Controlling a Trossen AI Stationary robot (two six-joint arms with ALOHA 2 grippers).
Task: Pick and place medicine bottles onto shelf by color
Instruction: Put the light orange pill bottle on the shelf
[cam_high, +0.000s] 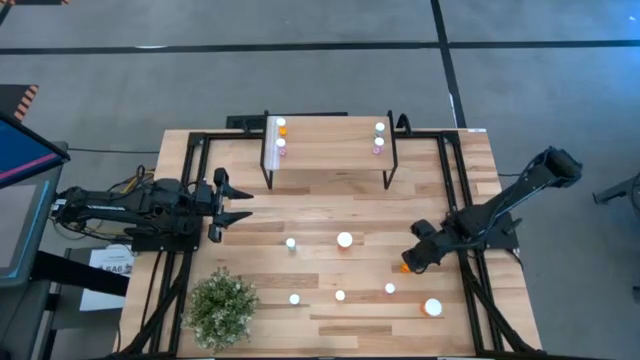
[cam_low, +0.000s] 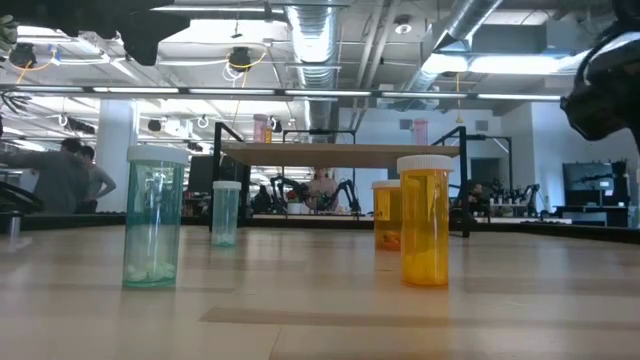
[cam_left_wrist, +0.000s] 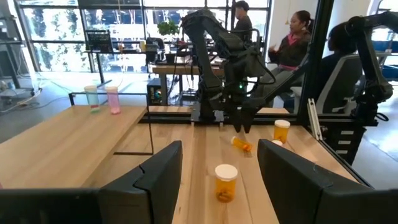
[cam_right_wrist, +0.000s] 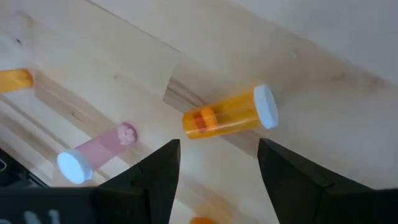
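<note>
An orange medicine bottle (cam_right_wrist: 227, 116) with a white cap (cam_right_wrist: 266, 107) lies on its side on the table. My right gripper (cam_right_wrist: 219, 149) hangs open just above it, pointing steeply down, touching nothing; the high view shows it (cam_high: 410, 262) at the table's right. A pink bottle (cam_right_wrist: 96, 151) and other orange and green ones (cam_high: 345, 240) (cam_high: 291, 243) stand on the table. The shelf (cam_high: 330, 150) at the far edge carries several bottles near its two short ends. My left gripper (cam_high: 238, 203) waits open and level at the table's left.
A bushy potted plant (cam_high: 220, 305) stands at the near left corner. A larger orange bottle (cam_high: 432, 307) stands near the front right. Black frame rails (cam_high: 455, 180) run along the table's sides. People sit beyond the table (cam_left_wrist: 298, 37).
</note>
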